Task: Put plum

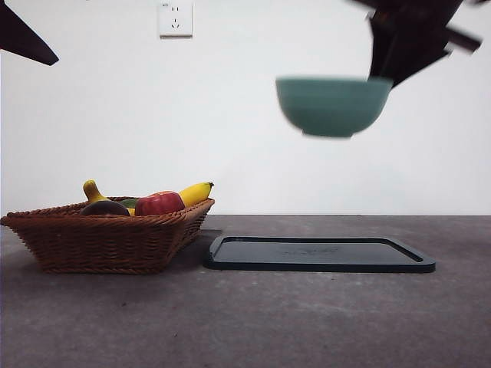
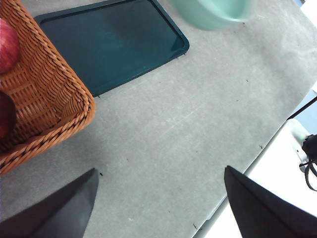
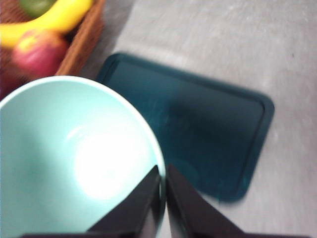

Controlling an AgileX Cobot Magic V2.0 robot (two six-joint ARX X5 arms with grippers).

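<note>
While your right gripper (image 3: 162,198) pinches the rim of the green bowl (image 1: 333,105), it carries that bowl high above the dark tray (image 1: 318,254), likely to set it there as a place for fruit. Your left gripper (image 2: 158,208) waits spread wide and empty. To the left, the plum (image 1: 105,208) sits in the wicker basket (image 1: 107,241) beside the red apple (image 1: 159,203) and banana (image 1: 195,192).

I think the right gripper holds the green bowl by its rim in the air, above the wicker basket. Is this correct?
Not quite. The right gripper does hold the green bowl by its rim in the air, but above the dark tray, not the wicker basket, which stands to the side. The front view shows it.
</note>
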